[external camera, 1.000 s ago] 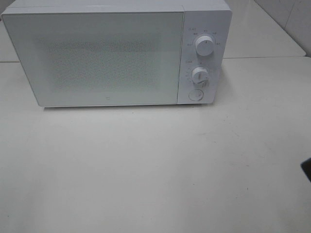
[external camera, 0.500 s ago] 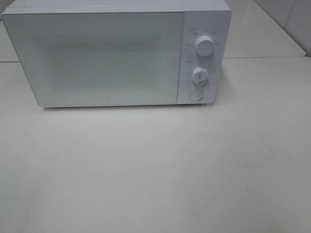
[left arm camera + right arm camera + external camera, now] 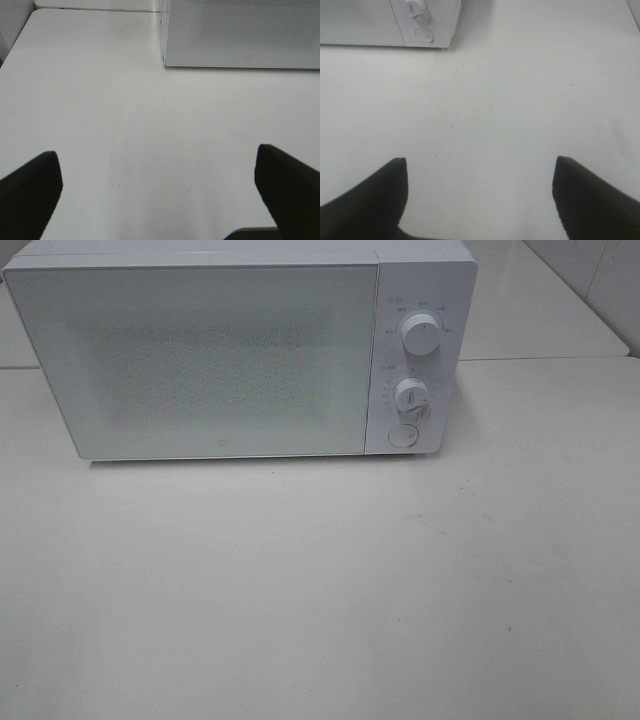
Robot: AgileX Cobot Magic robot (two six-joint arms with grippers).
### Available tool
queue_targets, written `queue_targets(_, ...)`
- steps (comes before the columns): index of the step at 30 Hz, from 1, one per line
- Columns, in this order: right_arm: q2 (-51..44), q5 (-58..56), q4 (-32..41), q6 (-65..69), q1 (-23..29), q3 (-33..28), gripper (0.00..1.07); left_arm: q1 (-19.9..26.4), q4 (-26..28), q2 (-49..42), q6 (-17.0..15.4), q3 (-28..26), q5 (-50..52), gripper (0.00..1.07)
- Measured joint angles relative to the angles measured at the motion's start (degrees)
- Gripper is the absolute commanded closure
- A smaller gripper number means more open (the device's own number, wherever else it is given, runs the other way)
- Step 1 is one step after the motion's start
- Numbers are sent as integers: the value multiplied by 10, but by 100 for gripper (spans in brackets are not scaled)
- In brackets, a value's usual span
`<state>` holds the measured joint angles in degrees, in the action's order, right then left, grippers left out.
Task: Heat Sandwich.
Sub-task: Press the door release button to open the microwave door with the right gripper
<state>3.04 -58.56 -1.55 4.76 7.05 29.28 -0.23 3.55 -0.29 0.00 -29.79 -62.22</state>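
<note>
I see the white microwave (image 3: 220,350) standing toward the far edge of the table (image 3: 300,590), door (image 3: 200,365) shut. The upper knob (image 3: 420,335), lower knob (image 3: 411,395) and round button (image 3: 402,436) are on its right panel. My left gripper (image 3: 156,155) hangs over the table near the microwave's front left corner, fingers spread wide, empty. My right gripper (image 3: 480,161) hangs off the front right corner, fingers apart, holding nothing. I cannot tell where the sandwich is.

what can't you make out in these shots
Inside the microwave, all views: hidden by the shut door; no sandwich visible.
Markings around the upper dial, exterior high: too small.
Wrist views: only the open fingertips of left gripper and right gripper show; frame edges cut the rest.
</note>
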Motion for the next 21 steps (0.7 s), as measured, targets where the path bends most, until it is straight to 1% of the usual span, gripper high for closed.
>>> queue_targets(6, -33, 7, 0, -1, -28, -6, 31, 0, 0, 0, 0, 0, 0, 9)
queue_targets(21, -33, 7, 1, -1, -30, -6, 31, 0, 0, 0, 0, 0, 0, 9)
